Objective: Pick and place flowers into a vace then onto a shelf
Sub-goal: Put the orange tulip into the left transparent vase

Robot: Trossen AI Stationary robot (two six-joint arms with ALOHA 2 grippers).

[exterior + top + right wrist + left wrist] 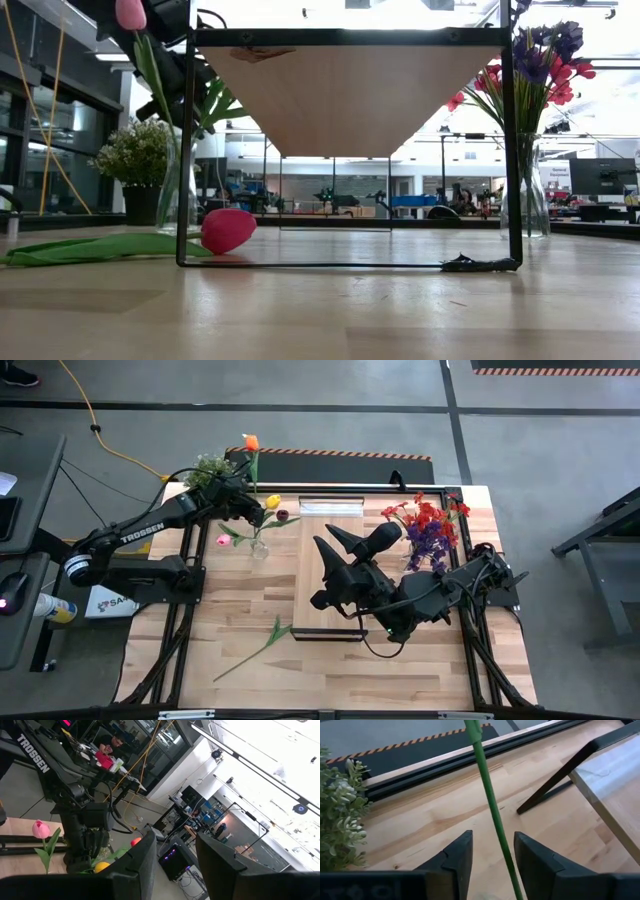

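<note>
Left tool [492,862]: at the far left part of the tabletop [250,660], by a small clear vase [259,546]. In the left wrist view its 2 fingers [455,862] stand spread, with a green stem [490,805] running up between them and a gap on each side, so they pinch nothing.
Orange flower [251,443]: its head shows past the far edge of the tabletop in the high view, on the stem that leads back toward the left tool.
Small clear vase: holds a pink flower [224,540], a yellow one [272,501] and a dark maroon one [282,515], fanned out with green leaves.
Shelf [330,565]: a light wood board on a dark frame at the middle of the tabletop, a pale strip at its far end.
Right tool [172,865]: held over the shelf, tilted up toward the room. Its fingers stand apart with nothing between them.
Second vase [524,195]: clear, just right of the shelf, full of red and purple flowers [428,523].
Loose flower [228,230]: pink head lying on the tabletop at the shelf's near left leg, its green stem [250,647] and leaf flat on the wood.
Potted plant [208,470]: bushy, pale green, at the far left corner, close behind the left arm.
</note>
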